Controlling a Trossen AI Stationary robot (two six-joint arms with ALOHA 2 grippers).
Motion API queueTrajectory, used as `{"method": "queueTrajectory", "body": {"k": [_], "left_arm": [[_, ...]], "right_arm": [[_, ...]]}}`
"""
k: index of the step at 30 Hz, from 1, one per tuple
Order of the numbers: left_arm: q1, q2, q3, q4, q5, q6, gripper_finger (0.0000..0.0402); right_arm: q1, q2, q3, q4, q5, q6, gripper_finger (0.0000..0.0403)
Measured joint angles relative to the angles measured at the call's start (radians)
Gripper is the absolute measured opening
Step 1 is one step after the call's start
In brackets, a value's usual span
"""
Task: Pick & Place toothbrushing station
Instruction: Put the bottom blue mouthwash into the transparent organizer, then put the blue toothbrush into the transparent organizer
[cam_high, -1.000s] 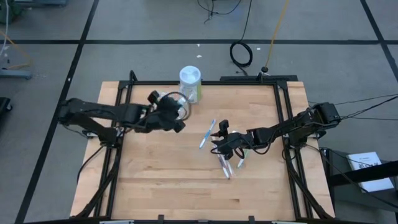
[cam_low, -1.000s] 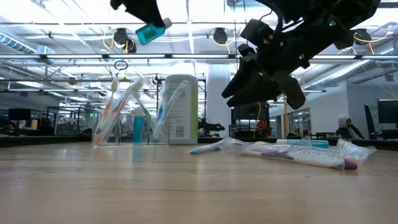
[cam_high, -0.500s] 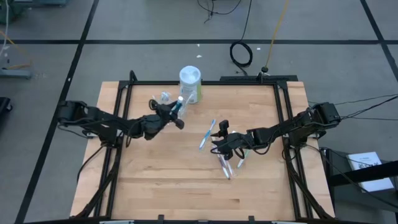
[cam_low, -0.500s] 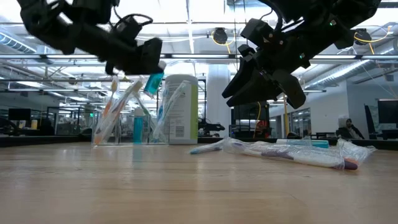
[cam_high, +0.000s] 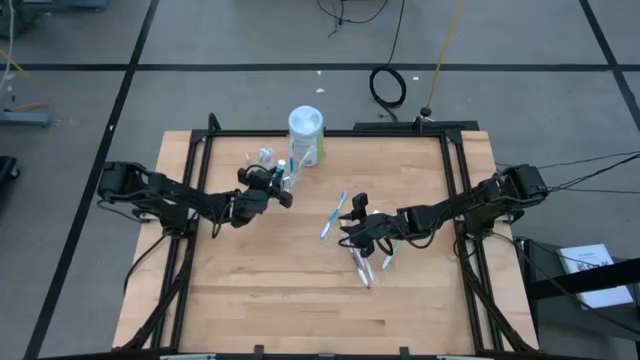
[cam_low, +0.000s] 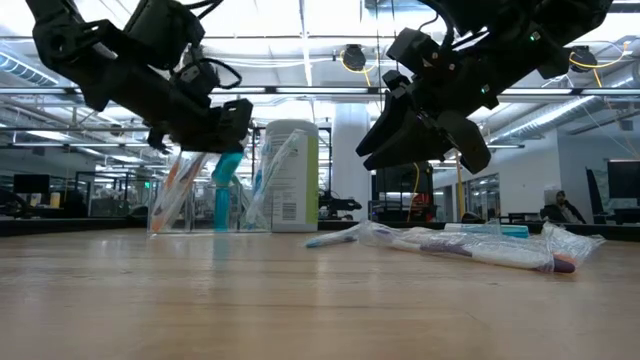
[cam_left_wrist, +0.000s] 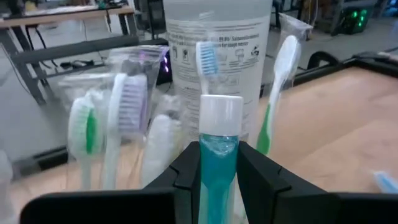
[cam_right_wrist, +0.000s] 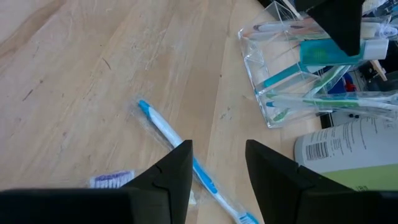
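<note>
Only unreadable print on canister

Left end effector clamped, right parted.

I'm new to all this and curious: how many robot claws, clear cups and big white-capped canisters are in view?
Claws: 2, the left claw and the right claw
clear cup: 1
white-capped canister: 1
Total: 4

Wooden table carrying clear cup with brushes, white canister, loose wrapped toothbrushes near the middle.
</note>
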Motion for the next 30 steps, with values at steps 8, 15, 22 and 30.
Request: {"method": "queueTrajectory", "body": {"k": [8,15,22,30], "left_arm": [[0.002,0.000,0.000,-0.124,0.040,-0.126,0.0077],[0.022,0.000,0.000,-0.176,0.100,-0.157,0.0088],[0.037,0.000,0.000,-0.172,0.121,-0.146,0.0158],[0.037,-0.024,0.006,-0.171,0.120,-0.123,0.0198]], "right_arm": [[0.000,0.000,0.000,0.000,0.000,0.000,0.0141],[0.000,0.000,0.000,0.000,0.000,0.000,0.0141],[0.000,0.000,0.000,0.000,0.000,0.000,0.0141],[0.000,0.000,0.000,0.000,0.000,0.000,0.0141]]}}
